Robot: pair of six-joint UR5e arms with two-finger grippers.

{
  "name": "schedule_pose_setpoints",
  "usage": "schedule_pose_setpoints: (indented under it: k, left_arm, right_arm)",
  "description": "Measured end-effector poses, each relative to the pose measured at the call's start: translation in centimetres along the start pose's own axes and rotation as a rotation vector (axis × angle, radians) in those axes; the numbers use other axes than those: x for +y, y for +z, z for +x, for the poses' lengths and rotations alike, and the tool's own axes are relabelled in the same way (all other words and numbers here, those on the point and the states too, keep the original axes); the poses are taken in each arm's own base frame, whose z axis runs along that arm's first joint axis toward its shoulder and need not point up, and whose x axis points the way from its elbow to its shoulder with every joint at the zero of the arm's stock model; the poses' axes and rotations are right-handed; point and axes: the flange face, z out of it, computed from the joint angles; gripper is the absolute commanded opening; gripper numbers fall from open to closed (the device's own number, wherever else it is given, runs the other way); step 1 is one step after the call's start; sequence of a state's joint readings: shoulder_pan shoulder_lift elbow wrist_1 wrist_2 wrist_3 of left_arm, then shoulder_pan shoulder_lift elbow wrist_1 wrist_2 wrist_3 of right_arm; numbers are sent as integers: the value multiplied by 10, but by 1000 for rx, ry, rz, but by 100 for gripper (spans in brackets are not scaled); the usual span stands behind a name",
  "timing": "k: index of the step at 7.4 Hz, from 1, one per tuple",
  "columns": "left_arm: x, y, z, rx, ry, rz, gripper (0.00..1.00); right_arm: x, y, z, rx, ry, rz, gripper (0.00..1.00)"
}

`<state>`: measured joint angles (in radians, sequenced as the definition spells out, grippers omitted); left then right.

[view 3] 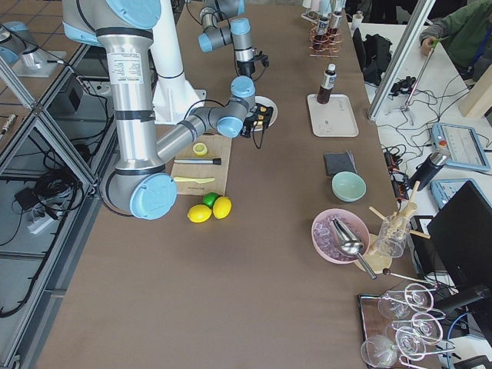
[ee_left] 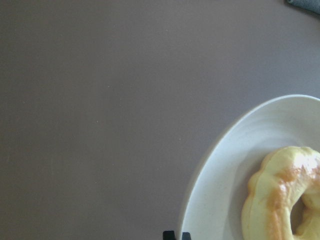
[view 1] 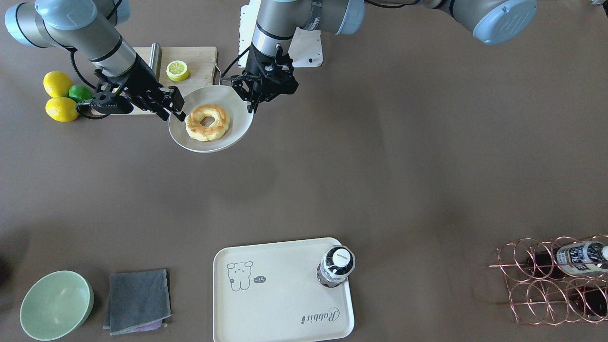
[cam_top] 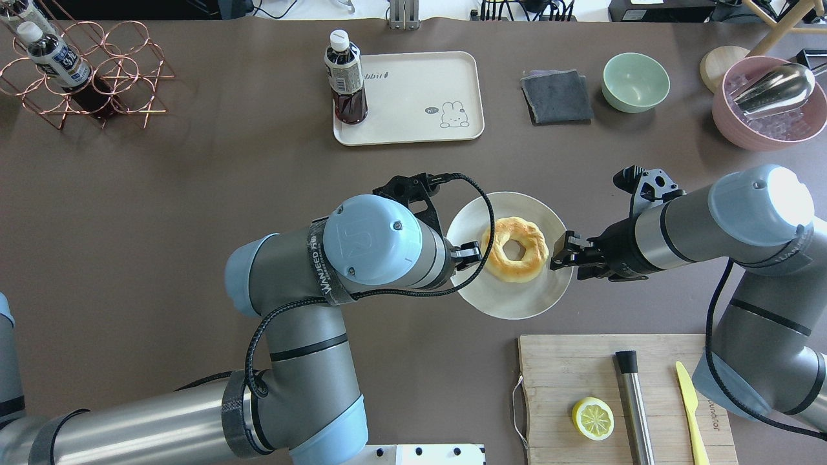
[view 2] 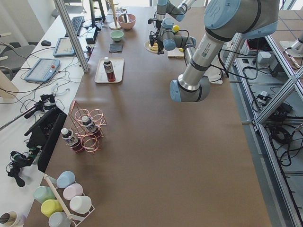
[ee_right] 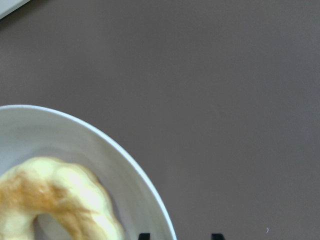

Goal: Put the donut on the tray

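Lying nearest the robot, a wooden cutting board carries a cut half lemon, a steel bar and a yellow knife. Just beyond it is a round white plate. The donut lies flat in the middle of the plate, golden with browned patches, touching neither gripper.

The left gripper is at the plate's rim on the robot's left. In its wrist view the two fingertips are almost together with the rim at the slit between them, pinching it. The right gripper is at the opposite rim, its fingertips held well apart with the plate's edge running between them.

Well beyond the plate, near the table's far edge, the tray lies with its bear drawing up. A dark drinks bottle stands upright on its near left corner. A folded grey cloth and a pale green bowl sit to the tray's right. A copper wire rack holding bottles stands far off to the left.
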<state>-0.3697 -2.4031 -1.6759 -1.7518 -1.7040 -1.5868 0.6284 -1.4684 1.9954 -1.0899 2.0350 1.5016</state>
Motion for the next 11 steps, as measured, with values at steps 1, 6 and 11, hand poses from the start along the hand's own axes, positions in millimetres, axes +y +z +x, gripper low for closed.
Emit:
schedule_pose_setpoints:
  k: [1, 6, 11]
  left_arm:
    - [0, 0, 0, 0, 1, 0, 0]
    - [0, 0, -1, -1, 3, 0, 0]
    - [-1, -3, -1, 5, 8, -3, 97]
  right_arm:
    - [2, -4, -1, -8, 1, -3, 46]
    - [4, -9, -4, -17, 35, -3, 30]
    - [5, -11, -8, -25, 122, -5, 0]
